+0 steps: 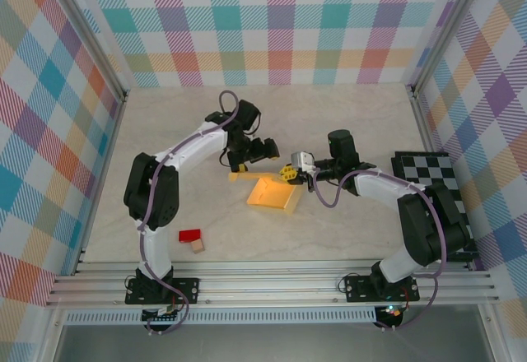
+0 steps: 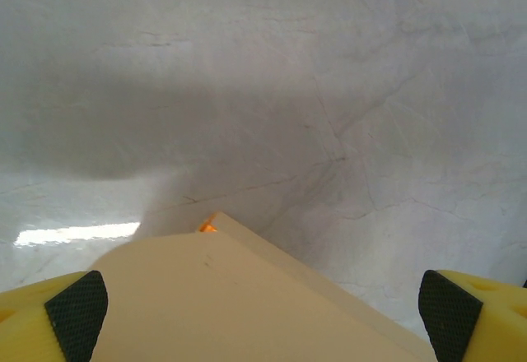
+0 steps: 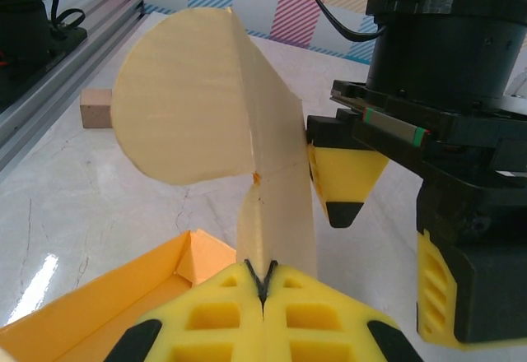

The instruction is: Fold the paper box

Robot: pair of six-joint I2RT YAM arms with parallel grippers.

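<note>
The paper box [image 1: 272, 192] lies mid-table, an orange tray with pale flaps. My right gripper [image 1: 288, 173] is at its far right corner. In the right wrist view this gripper [image 3: 263, 276] is shut on a pale strip of the box that stands upright, with a rounded flap [image 3: 181, 99] bent to the left above the orange tray [image 3: 99, 313]. My left gripper [image 1: 257, 155] hovers over the box's far edge. Its jaws [image 2: 263, 317] stand wide open with the pale card [image 2: 230, 304] between the pads, apart from both. One left fingertip [image 3: 342, 173] sits just right of the raised strip.
A small red block [image 1: 190, 235] and a tan wooden cube [image 1: 198, 247] lie near the front left. A black-and-white checkered mat [image 1: 432, 181] is at the right, under the right arm. Metal rails border the table, with checked walls around.
</note>
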